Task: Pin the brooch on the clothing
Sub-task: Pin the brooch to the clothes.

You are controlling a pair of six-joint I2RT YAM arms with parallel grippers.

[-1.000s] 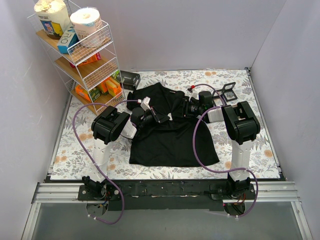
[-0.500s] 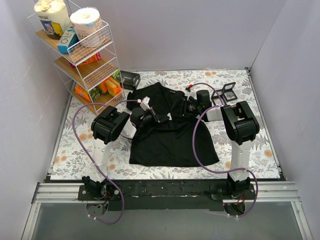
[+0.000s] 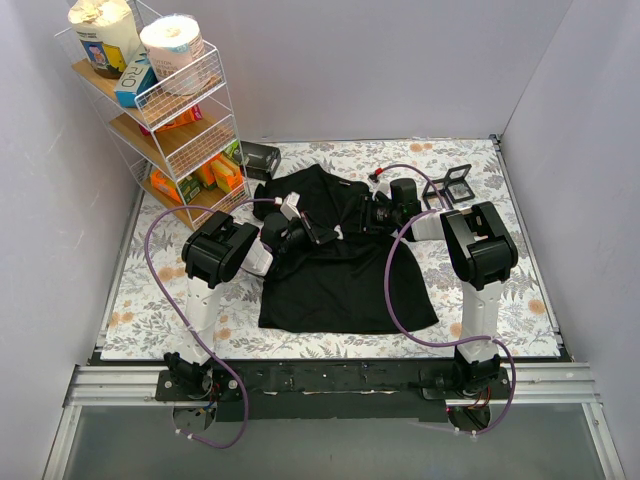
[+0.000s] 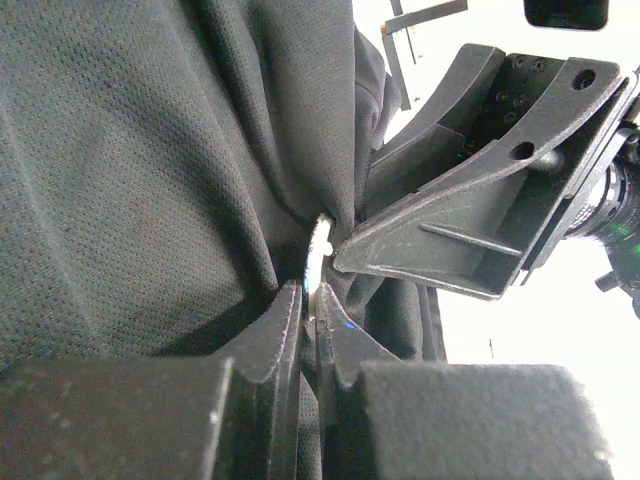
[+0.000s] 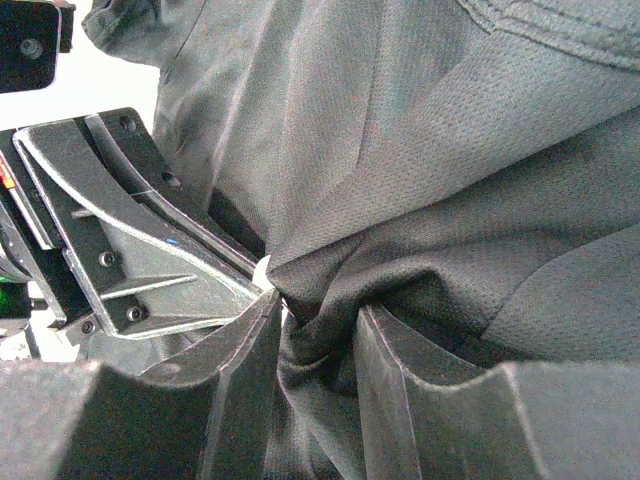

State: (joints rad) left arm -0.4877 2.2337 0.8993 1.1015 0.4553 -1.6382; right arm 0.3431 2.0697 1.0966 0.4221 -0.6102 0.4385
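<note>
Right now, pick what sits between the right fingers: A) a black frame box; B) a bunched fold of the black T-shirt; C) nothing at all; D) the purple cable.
B: in the right wrist view a gathered fold of the black T-shirt fills the gap between the right fingers, while the left fingers pinch the brooch.

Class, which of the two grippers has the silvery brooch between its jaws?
The left gripper: its jaws pinch the brooch edge-on, whereas the right gripper clamps only a bunched fold of T-shirt.
</note>
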